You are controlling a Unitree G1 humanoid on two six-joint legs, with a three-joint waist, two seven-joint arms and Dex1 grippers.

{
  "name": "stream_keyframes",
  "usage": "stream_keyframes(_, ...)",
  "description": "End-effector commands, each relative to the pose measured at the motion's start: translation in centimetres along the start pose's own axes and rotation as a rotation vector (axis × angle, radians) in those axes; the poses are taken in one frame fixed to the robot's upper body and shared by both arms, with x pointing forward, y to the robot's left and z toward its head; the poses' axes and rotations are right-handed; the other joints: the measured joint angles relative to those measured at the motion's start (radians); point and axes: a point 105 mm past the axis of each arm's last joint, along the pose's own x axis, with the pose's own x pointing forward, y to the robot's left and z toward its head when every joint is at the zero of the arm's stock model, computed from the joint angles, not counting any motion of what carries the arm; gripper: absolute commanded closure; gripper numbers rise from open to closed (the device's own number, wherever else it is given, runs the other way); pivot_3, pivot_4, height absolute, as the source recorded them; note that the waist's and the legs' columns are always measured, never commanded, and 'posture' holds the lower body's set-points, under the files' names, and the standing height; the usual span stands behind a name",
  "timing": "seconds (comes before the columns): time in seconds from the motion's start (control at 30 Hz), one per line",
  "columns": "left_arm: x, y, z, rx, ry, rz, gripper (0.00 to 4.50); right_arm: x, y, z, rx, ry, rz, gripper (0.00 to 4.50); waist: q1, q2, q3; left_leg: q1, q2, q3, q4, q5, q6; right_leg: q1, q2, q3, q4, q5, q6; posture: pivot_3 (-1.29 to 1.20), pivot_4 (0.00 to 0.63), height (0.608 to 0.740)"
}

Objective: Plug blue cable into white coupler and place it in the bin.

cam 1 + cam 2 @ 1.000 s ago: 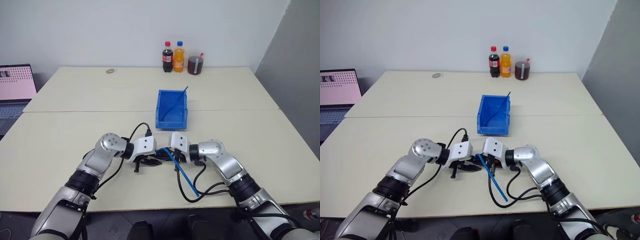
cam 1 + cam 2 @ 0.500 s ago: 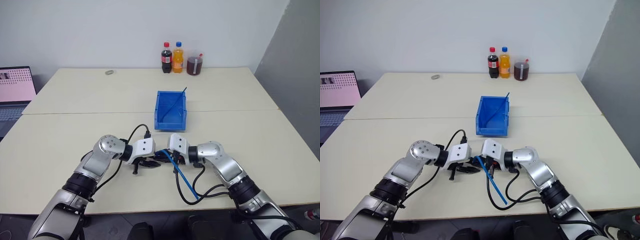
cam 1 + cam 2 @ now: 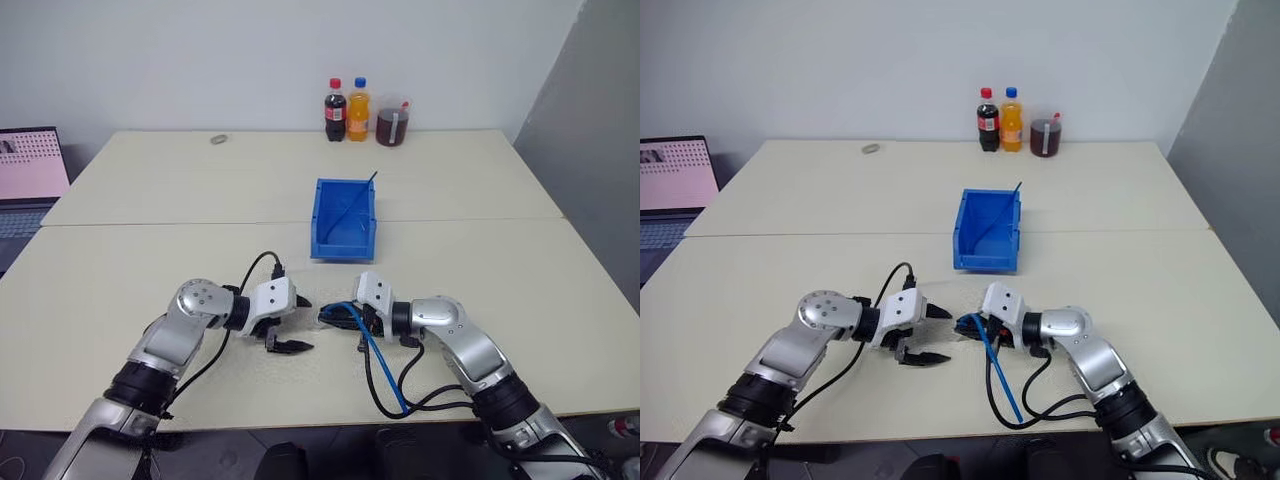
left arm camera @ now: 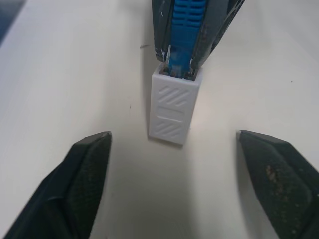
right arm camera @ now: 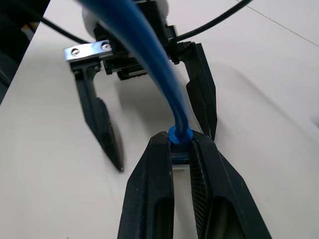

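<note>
I am counting one blue cable, one white coupler, one bin, and at the far edge of the table two bottles and one lidded cup of dark drink, with a laptop off to my left. My right end effector is pinching the blue cable just behind its plug, fingers pressed together on it, and the cable is trailing back from there in a curve toward the near table edge. In the left wrist view the plug is sitting inside the white coupler, which is hanging off the end of the cable just over the table surface, held up by that right end effector alone. My left end effector is standing spread wide, its two black fingers well apart on either side of the white coupler and touching nothing. Compared with a second ago, that left end effector has let go: it was closed up against the right one at the joint, and now it is sitting off to the left with a clear gap between the two. The bin is resting on the table beyond both arms, open side up, with a thin dark strand leaning inside it; it is holding neither cable nor coupler yet.
</note>
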Motion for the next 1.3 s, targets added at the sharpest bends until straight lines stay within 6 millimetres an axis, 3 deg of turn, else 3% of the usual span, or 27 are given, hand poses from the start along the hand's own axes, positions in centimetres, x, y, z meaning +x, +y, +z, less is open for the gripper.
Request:
stream_keyframes(0.03, -1.5, 0.5, 0.5, 0.003, -0.022, 0.078, 0.0, -0.7, -0.4, 2.0, 0.044, -0.062, -0.041, 4.35, 0.001, -0.001, 0.005, -0.001, 0.0, -0.001, 0.0, 0.0, 0.0, -0.001, 0.0, 0.0, 0.0, 0.0, 0.0, 0.0, 0.15, 0.74)
stream_keyframes(0.1, -2.7, 0.7, 1.1, -0.015, -0.041, 0.118, 0.0, -1.7, -1.0, 4.4, 0.054, -0.13, -0.083, 4.35, 0.0, -0.001, 0.008, -0.006, 0.0, -0.002, 0.0, 0.0, 0.0, -0.004, 0.0, -0.001, 0.0, 0.0, 0.0, 0.0, 0.15, 0.74)
stream_keyframes(0.23, -4.7, 1.9, 3.0, -0.045, -0.095, 0.233, 0.0, -4.2, -2.4, 8.5, 0.092, -0.242, -0.151, 4.35, 0.004, -0.001, 0.012, -0.032, 0.0, -0.005, 0.006, 0.001, -0.001, -0.027, -0.001, -0.004, 0.004, 0.004, -0.002, 0.0, 0.15, 0.74)
stream_keyframes(0.37, -6.1, 4.3, 5.2, -0.057, -0.151, 0.365, 0.0, -5.7, -6.1, 11.8, 0.124, -0.304, -0.265, 4.35, 0.008, -0.001, 0.013, -0.034, -0.001, -0.005, 0.006, 0.0, -0.001, -0.028, -0.002, -0.005, 0.001, 0.005, -0.003, 0.0, 0.15, 0.74)
stream_keyframes(0.47, -6.4, 5.3, 6.3, -0.051, -0.168, 0.402, 0.0, -5.5, -8.9, 12.7, 0.154, -0.28, -0.306, 4.35, 0.008, -0.002, 0.02, -0.033, -0.002, -0.004, 0.006, 0.001, -0.001, -0.027, -0.001, -0.005, 0.001, 0.006, -0.001, 0.0, 0.15, 0.74)
stream_keyframes(0.57, -6.6, 6.3, 7.2, -0.014, -0.173, 0.43, 0.0, -4.3, -13.4, 12.5, 0.194, -0.18, -0.379, 4.35, 0.0, -0.002, 0.022, -0.032, -0.003, -0.002, 0.006, 0.001, -0.001, -0.027, 0.0, -0.004, 0.001, 0.007, -0.001, 0.0, 0.15, 0.74)
stream_keyframes(0.63, -6.5, 6.6, 7.4, 0.005, -0.172, 0.434, 0.0, -3.6, -15.0, 12.0, 0.214, -0.098, -0.381, 3.64, 0.0, -0.004, 0.026, -0.033, -0.003, 0.001, 0.006, 0.001, 0.0, -0.03, 0.0, -0.004, 0.001, 0.01, -0.001, 0.0, 0.15, 0.74)
stream_keyframes(0.67, -6.4, 6.7, 7.4, 0.014, -0.169, 0.432, 0.0, -3.4, -15.5, 11.8, 0.225, -0.067, -0.381, 3.49, 0.0, -0.003, 0.026, -0.034, -0.002, 0.001, 0.006, 0.001, 0.0, -0.031, 0.0, -0.004, 0.001, 0.01, -0.002, 0.0, 0.15, 0.74)
stream_keyframes(0.83, -6.1, 6.9, 7.2, 0.033, -0.165, 0.431, 0.0, -3.2, -16.4, 11.2, 0.206, 0.044, -0.35, 2.26, 0.0, -0.003, 0.026, -0.039, -0.001, 0.003, 0.005, 0.001, -0.001, -0.036, -0.002, -0.001, 0.0, 0.01, -0.002, 0.0, 0.15, 0.74)
stream_keyframes(1.0, -5.8, 7.0, 6.9, 0.051, -0.157, 0.429, 0.0, -4.0, -17.0, 12.3, 0.177, 0.061, -0.346, 1.04, 0.001, -0.003, 0.026, -0.052, -0.001, 0.004, 0.007, 0.004, -0.005, -0.049, -0.005, -0.001, 0.002, 0.01, -0.003, 0.0, 0.15, 0.74)
stream_keyframes(1.13, -5.6, 7.1, 6.8, 0.064, -0.152, 0.429, 0.0, -5.2, -18.1, 13.4, 0.17, 0.029, -0.402, 0.02, 0.001, -0.003, 0.026, -0.052, -0.002, 0.003, 0.007, 0.003, -0.005, -0.049, -0.006, -0.002, 0.004, 0.011, -0.003, 0.0, 0.15, 0.74)
stream_keyframes(1.3, -5.6, 7.4, 6.6, 0.06, -0.154, 0.439, 0.0, -7.1, -19.3, 14.4, 0.187, -0.047, -0.497, 0.01, 0.001, -0.003, 0.026, -0.051, -0.002, 0.003, 0.01, 0.003, -0.004, -0.049, -0.006, -0.002, 0.008, 0.011, -0.003, 0.0, 0.15, 0.74)
